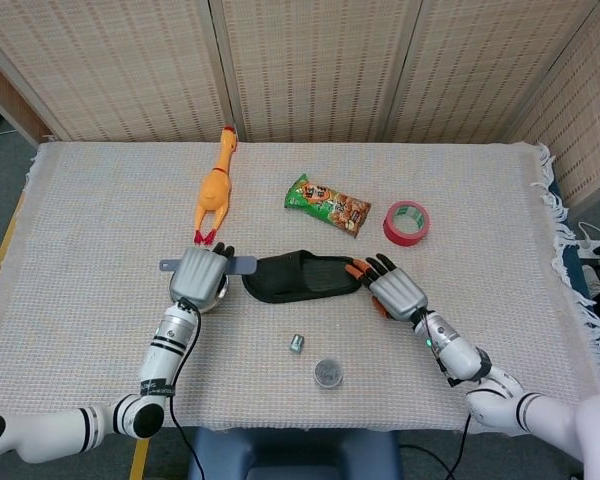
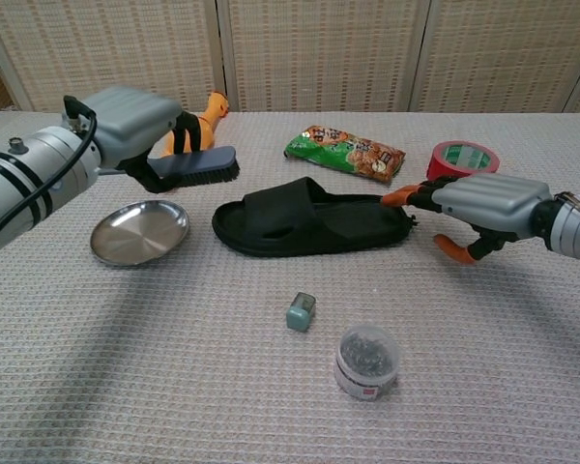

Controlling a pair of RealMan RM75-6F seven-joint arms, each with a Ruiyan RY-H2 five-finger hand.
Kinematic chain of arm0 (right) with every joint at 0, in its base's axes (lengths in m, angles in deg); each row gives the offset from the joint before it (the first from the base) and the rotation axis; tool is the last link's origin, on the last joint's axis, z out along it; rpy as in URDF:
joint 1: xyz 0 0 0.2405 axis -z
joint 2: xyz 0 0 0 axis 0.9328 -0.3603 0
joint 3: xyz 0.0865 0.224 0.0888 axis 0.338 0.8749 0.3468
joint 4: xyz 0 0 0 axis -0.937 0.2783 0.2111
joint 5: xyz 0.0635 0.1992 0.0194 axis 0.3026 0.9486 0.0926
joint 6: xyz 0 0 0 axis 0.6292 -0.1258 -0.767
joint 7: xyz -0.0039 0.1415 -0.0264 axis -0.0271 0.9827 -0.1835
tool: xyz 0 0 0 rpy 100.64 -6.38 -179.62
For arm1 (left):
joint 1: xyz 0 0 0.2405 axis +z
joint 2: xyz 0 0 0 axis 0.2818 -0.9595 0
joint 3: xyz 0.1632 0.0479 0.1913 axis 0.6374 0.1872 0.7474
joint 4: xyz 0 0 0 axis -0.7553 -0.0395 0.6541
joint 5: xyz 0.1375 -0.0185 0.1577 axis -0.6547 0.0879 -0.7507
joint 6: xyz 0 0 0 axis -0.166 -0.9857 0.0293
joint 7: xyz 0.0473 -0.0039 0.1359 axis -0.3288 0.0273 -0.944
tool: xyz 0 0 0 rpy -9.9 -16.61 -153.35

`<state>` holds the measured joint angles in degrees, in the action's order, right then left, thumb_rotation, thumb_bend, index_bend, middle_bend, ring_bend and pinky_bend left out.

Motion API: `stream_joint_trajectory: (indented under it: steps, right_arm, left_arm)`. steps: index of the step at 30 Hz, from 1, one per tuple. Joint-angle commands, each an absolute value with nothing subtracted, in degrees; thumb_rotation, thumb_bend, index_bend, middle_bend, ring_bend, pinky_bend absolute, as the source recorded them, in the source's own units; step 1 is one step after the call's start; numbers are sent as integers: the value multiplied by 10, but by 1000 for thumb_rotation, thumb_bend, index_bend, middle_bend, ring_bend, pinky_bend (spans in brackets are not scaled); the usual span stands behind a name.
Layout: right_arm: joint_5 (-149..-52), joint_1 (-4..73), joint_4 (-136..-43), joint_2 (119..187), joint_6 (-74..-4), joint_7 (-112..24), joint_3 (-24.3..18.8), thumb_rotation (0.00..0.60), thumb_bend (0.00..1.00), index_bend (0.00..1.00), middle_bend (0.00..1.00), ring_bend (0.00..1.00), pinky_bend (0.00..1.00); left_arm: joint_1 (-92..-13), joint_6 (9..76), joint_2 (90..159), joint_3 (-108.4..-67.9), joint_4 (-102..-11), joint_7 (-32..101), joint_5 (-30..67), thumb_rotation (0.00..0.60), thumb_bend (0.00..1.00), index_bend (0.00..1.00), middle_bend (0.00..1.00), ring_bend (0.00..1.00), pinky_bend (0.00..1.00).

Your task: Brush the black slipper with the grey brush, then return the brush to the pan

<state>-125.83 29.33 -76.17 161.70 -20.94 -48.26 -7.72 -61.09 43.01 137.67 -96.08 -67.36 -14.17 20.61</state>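
Grey brush (image 2: 195,165) in left hand (image 2: 135,121), above pan (image 2: 139,232)

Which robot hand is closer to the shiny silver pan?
The left robot hand. It holds the grey brush just above and behind the round silver metal pan. The right robot hand is far across, at the black rubber slipper's heel end.

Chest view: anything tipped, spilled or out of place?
Nothing stands out. The black slipper lies flat, sole down, the pan sits upright and empty, and the left hand holds the grey brush level above the table. No spills visible.
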Motion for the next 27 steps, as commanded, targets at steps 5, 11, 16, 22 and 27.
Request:
stream_joint_trajectory:
  steps: [5, 11, 16, 22, 27]
  right_arm:
    - [-1266, 278, -717, 1655, -219, -519, -92, 600, 661, 48, 0, 0, 0]
    - [-1263, 274, -717, 1657, -220, -528, -93, 600, 668, 56, 0, 0, 0]
    - [-1257, 269, -719, 1661, -215, -559, -97, 600, 669, 68, 0, 0, 0]
    - [-1239, 268, -731, 1653, -205, -558, -97, 600, 690, 69, 0, 0, 0]
    - [-1239, 265, -729, 1648, -204, -536, -101, 600, 690, 41, 0, 0, 0]
  left_arm:
    - [-634, 427, 1398, -962, -673, -149, 216, 600, 469, 669, 781, 664, 973]
    - [-644, 426, 1409, -961, -671, -154, 219, 600, 469, 669, 781, 664, 973]
    - [-674, 420, 1457, -965, -650, -168, 232, 600, 470, 669, 781, 664, 973]
    - [-689, 431, 1491, -956, -598, -168, 214, 600, 469, 669, 779, 664, 973]
    - [-685, 430, 1508, -950, -562, -112, 193, 600, 470, 667, 778, 662, 969]
